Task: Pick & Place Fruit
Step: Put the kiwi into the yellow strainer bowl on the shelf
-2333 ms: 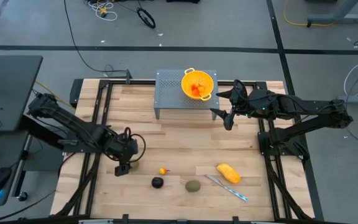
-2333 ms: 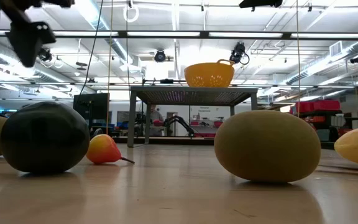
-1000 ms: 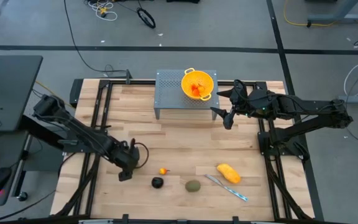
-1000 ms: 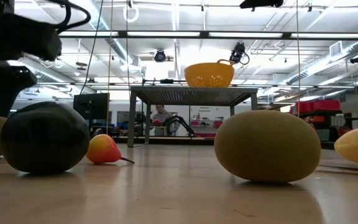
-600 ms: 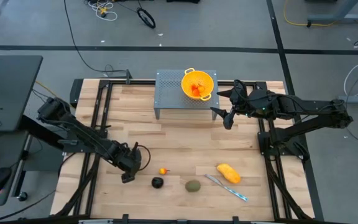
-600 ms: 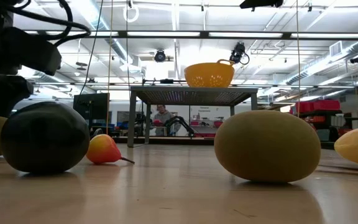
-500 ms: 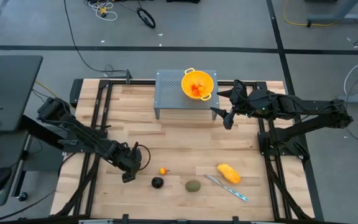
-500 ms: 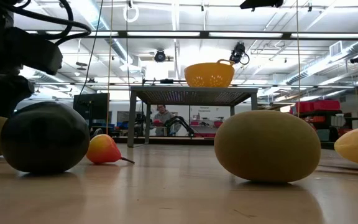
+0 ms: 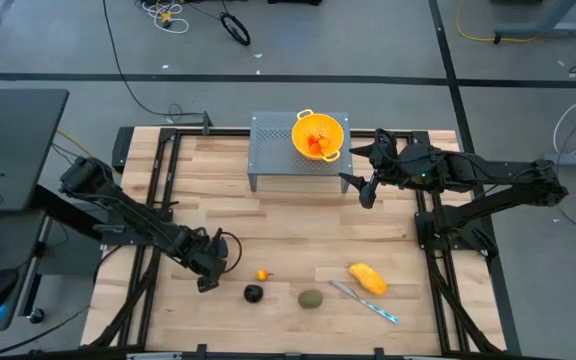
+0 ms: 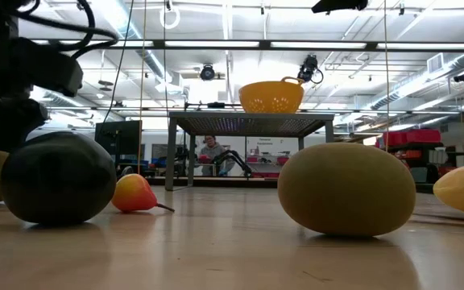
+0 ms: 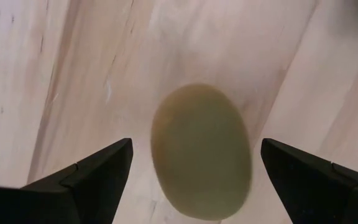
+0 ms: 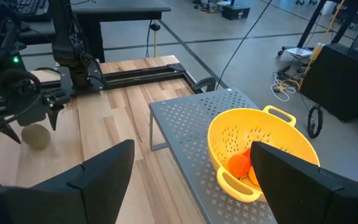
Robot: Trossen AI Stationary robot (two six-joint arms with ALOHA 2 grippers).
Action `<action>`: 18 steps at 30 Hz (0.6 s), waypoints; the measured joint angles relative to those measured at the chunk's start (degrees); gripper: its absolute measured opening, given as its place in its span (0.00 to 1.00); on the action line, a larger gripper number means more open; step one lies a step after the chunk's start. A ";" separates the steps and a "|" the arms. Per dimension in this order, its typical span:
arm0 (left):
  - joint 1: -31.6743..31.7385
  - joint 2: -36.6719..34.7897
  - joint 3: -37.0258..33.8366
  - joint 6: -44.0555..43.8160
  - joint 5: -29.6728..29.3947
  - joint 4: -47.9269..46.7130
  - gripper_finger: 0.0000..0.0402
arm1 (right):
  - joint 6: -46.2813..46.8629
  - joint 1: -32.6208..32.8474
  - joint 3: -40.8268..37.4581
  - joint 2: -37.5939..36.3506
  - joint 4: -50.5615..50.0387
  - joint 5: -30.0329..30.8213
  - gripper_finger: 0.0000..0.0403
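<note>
The left gripper (image 9: 207, 281) has moved. It used to sit higher above the table (image 9: 288, 230). It came almost straight down, low over the olive-green oval (image 11: 201, 151), with its fingers wide apart.

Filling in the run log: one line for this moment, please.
left gripper: open, over olive-green fruit | right gripper: open, waiting beside colander | fruit on table: not yet grasped

Two olive-green ovals (image 9: 311, 298) (image 11: 201, 151), one dark ball (image 9: 254, 293), one small orange-red fruit (image 9: 262, 275), one yellow-orange oblong (image 9: 367, 278), one knife (image 9: 365, 302), one yellow colander (image 9: 320, 135), one grey perforated stand (image 9: 273, 150), two robot arms
</note>
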 joint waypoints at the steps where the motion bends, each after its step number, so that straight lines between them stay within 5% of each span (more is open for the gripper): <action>1: 0.00 0.00 -0.67 -0.18 0.20 0.43 0.91 | 0.00 0.00 0.00 0.00 -0.01 0.00 0.82; 18: 0.00 0.02 -2.95 -0.98 0.55 3.66 0.89 | -0.02 0.00 -0.01 0.00 0.16 3.36 0.82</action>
